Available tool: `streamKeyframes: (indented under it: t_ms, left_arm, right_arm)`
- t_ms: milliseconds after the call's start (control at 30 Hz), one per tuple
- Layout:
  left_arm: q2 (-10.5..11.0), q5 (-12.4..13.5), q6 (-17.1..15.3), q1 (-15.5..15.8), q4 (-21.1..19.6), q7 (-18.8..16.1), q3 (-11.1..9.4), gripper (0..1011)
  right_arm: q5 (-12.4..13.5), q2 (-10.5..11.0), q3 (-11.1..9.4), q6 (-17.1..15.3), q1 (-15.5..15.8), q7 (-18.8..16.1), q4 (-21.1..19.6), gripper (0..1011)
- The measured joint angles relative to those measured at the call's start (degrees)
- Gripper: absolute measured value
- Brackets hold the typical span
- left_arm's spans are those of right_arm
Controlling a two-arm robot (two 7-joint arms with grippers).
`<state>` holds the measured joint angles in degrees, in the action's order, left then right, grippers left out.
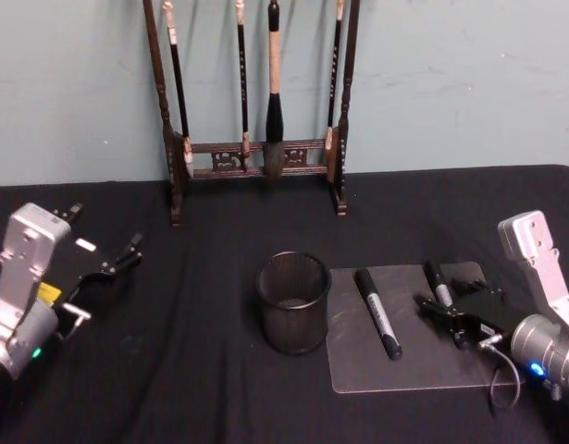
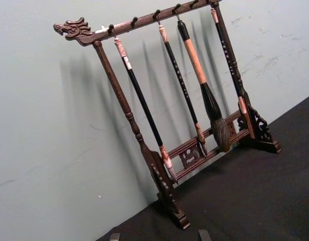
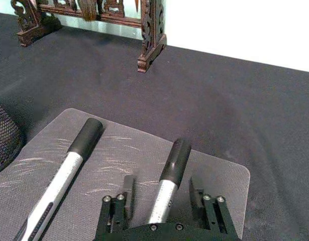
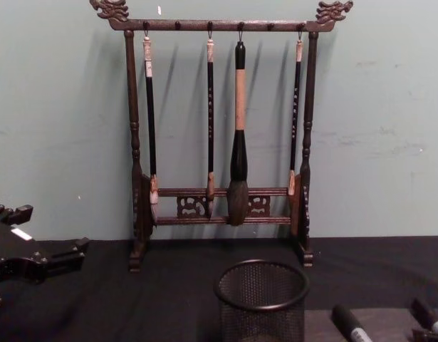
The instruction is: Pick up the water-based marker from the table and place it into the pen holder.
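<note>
- The right gripper (image 3: 162, 181) sat low over the grey mat (image 1: 358, 370) at the right side of the table (image 1: 173, 370), with its arm entering from the right edge of the head view.
- Its fingers (image 3: 128, 187) were spread apart and straddled the water-based marker (image 3: 174, 158). A gap showed on each side of the barrel, so nothing was clamped.
- The water-based marker lay flat on the mat. Its black cap pointed away from the robot, toward the wall, and its silver barrel ran back between the fingers.
- A second marker (image 1: 378, 313) lay flat on the same mat, between the water-based marker and the pen holder (image 1: 293, 301) and touching neither.
- The pen holder stood upright on the black cloth, just beside the mat's left edge.
- The left gripper (image 1: 106, 231) was held above the table at the far left — well apart from the mat. Its fingers were released and spread, and it gripped nothing.
- The left wrist camera faced the wooden brush rack (image 4: 131, 142), which stood against the wall behind the pen holder with four brushes hanging from it.
</note>
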<state>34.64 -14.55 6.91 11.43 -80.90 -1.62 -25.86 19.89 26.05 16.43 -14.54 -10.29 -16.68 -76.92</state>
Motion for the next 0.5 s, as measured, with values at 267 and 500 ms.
streamKeyframes:
  t_ms: [267,500]
  left_arm:
    - [0.0,0.0,0.0,0.0,0.0,0.0,0.0,1009]
    - [0.0,0.0,0.0,0.0,0.0,0.0,0.0,1009]
  right_arm:
    - [0.1,0.0,0.0,0.0,0.0,0.1,0.0,463]
    - [0.1,0.0,0.0,0.0,0.0,0.1,-0.1,225]
